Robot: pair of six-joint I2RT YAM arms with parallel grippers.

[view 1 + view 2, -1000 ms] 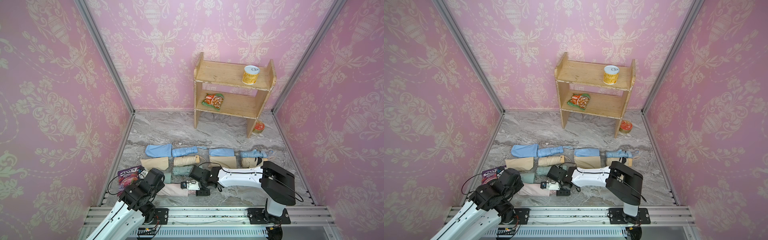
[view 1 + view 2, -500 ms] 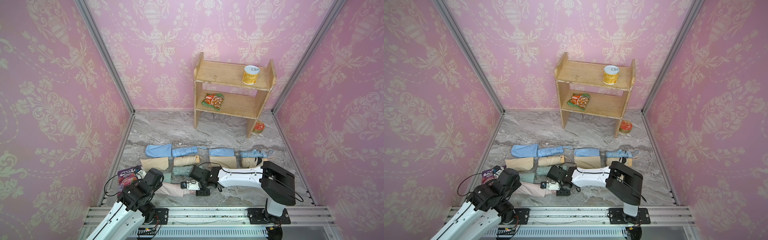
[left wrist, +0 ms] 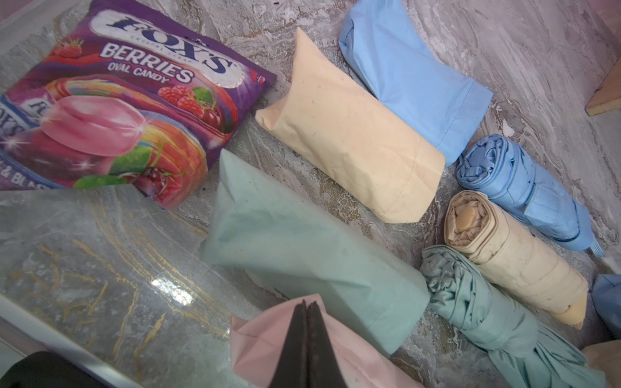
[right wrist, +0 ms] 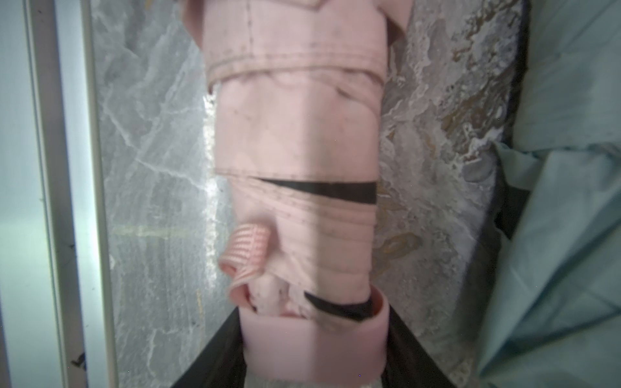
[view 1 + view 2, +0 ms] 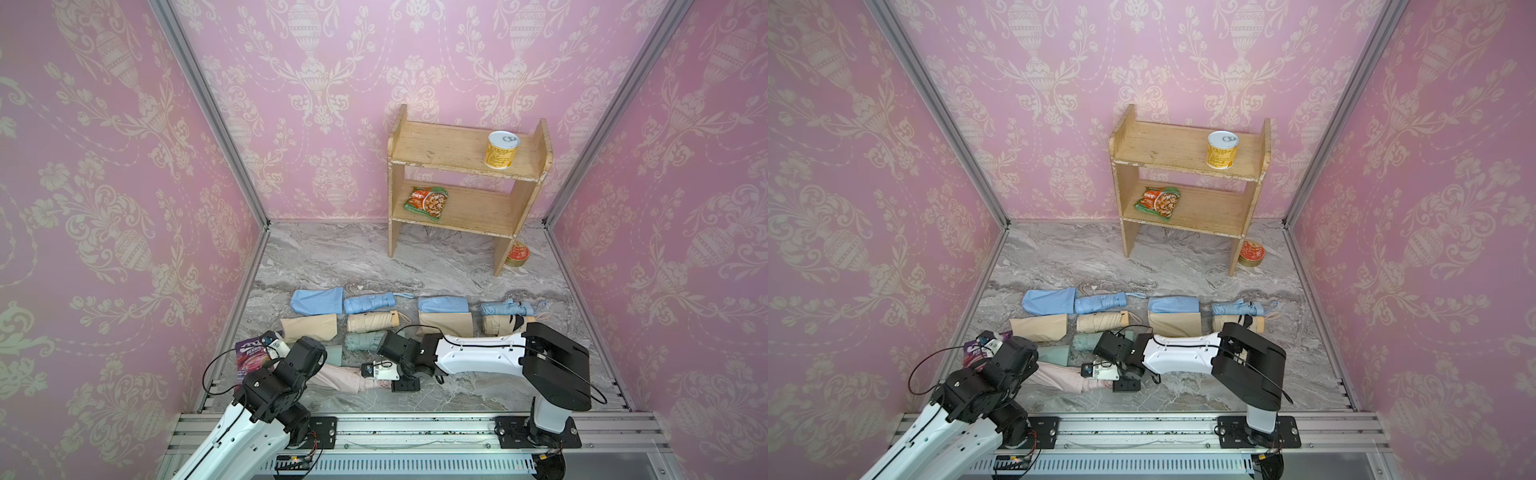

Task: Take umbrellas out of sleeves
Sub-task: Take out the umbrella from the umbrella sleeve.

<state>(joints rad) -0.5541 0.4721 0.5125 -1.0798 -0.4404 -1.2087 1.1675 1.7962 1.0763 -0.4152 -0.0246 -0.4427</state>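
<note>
Umbrellas (image 5: pixel 370 302) and sleeves (image 5: pixel 318 301) lie in rows on the table (image 5: pixel 374 257). Nearest the rail, the pink umbrella (image 4: pixel 295 141) sits partly inside the pink sleeve (image 3: pixel 262 342). The left gripper (image 3: pixel 305 312) is clenched on the sleeve's end; the right gripper (image 4: pixel 314 339) grasps the umbrella's handle.
</note>
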